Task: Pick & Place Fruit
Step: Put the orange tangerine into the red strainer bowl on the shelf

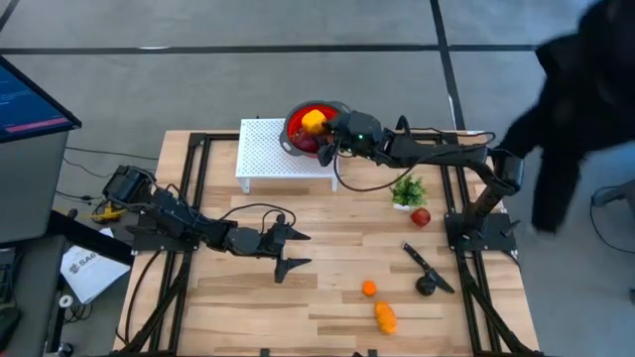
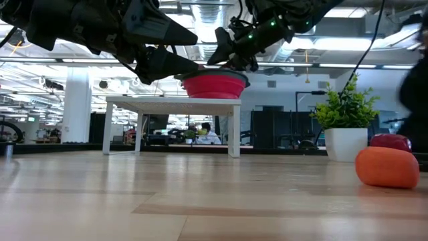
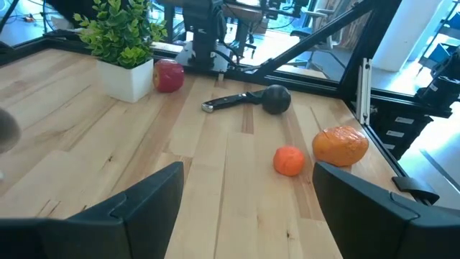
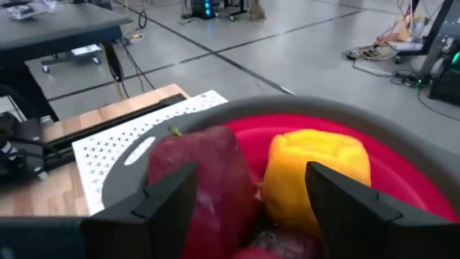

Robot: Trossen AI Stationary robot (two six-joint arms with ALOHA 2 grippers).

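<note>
A red bowl (image 1: 301, 121) stands on a white perforated stand (image 1: 273, 151) at the table's far side. In the bowl lie a yellow fruit (image 4: 316, 167) and a maroon fruit (image 4: 205, 180). My right gripper (image 4: 251, 198) hovers open just over the bowl's rim, its fingers above these two pieces. On the table lie a red fruit (image 1: 421, 216), a small orange fruit (image 1: 368, 288), a yellow-orange fruit (image 1: 385, 316) and a near-black round fruit (image 1: 425, 286). My left gripper (image 1: 292, 251) hangs open above the table's middle, left of these.
A potted green plant (image 1: 408, 190) stands right of the stand, next to the red fruit. A black-handled knife (image 1: 421, 260) lies beside the near-black fruit. A person in dark clothing (image 1: 575, 89) is beyond the table's far right corner. Bare wood lies near the left gripper.
</note>
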